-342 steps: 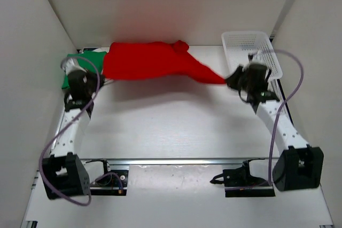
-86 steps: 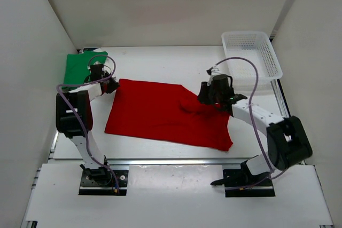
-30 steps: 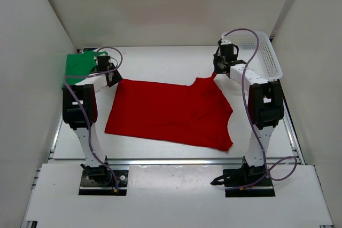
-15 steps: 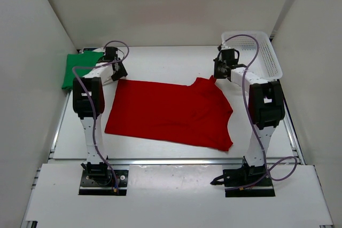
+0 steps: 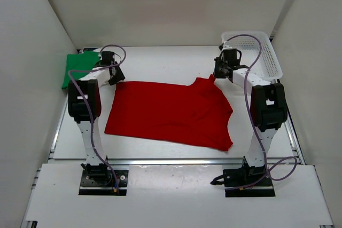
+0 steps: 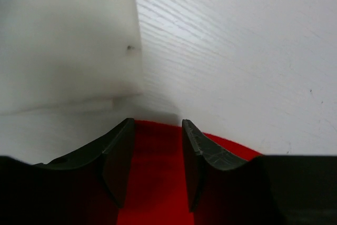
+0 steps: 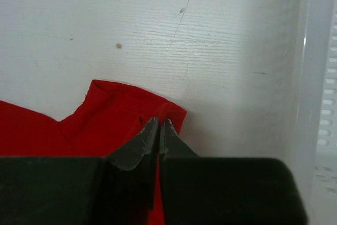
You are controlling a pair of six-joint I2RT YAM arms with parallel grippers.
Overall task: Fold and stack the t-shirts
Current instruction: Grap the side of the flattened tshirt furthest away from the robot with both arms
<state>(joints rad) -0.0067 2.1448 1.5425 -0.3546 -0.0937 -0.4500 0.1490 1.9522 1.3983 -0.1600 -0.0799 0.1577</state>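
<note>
The red t-shirt (image 5: 168, 113) lies spread flat on the white table. My left gripper (image 5: 114, 75) is at the shirt's far left corner. In the left wrist view it (image 6: 156, 130) is open, with the red cloth's edge (image 6: 155, 172) between the jaws. My right gripper (image 5: 216, 73) is at the far right sleeve. In the right wrist view it (image 7: 159, 123) is shut on a small raised fold of the red t-shirt (image 7: 105, 114). The green t-shirt (image 5: 79, 68) lies folded at the far left. The white t-shirt is beside the green one.
A white mesh basket (image 5: 267, 52) stands at the far right corner; its rim (image 7: 316, 77) shows just right of my right gripper. White walls enclose the table, and one (image 6: 68, 40) is close ahead of my left gripper.
The red t-shirt, once stretched in the air between both grippers, now lies flat. Its right sleeve has been pulled out to the far right. In the last half second only the left wrist shifted slightly.
</note>
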